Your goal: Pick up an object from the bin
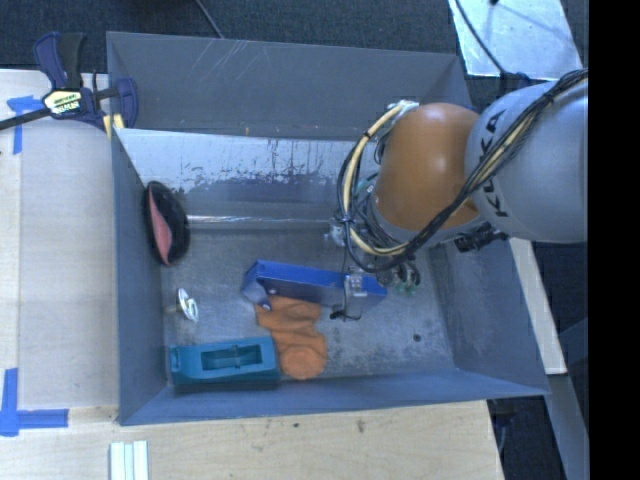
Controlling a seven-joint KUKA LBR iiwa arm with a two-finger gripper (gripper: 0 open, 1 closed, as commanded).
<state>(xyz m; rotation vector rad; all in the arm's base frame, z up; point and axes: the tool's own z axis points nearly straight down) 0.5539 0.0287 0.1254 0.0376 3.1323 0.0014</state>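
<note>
Scene: your grey metal bin [300, 88] holds a few loose things, most of them on the near half of its floor.

Arm pose: the arm [535, 173] comes in from the right. Its wrist, under an orange cover [430, 168] looped with cables [358, 163], is bent steeply down, so the end effector [348, 303] sits low near the middle of the floor.

End effector state: you cannot tell whether it is apart or together; the wrist hides most of it.

Nearest thing: a long flat blue piece [290, 278] lies across the floor, and its right end is right at the end effector. Whether they touch cannot be told.

Next to it: a lumpy orange soft thing [297, 340] touches the blue piece's near edge. A teal box-like case [225, 361] lies just beside the orange thing, on its left.

Farther off: a small silvery item [187, 306] sits near the left wall. A black oval thing with a pink face [165, 225] leans against that wall.

Risk, end grip: taking the long blue piece by one end would probably let the far end sag or swing, and it could slip out.

Risk, neighbour: closing here might also pinch the orange thing, dragging two things up or spoiling the hold.

Risk, floor: with the wrist this low, pressing further down could jam the blue piece against the metal floor.
</note>
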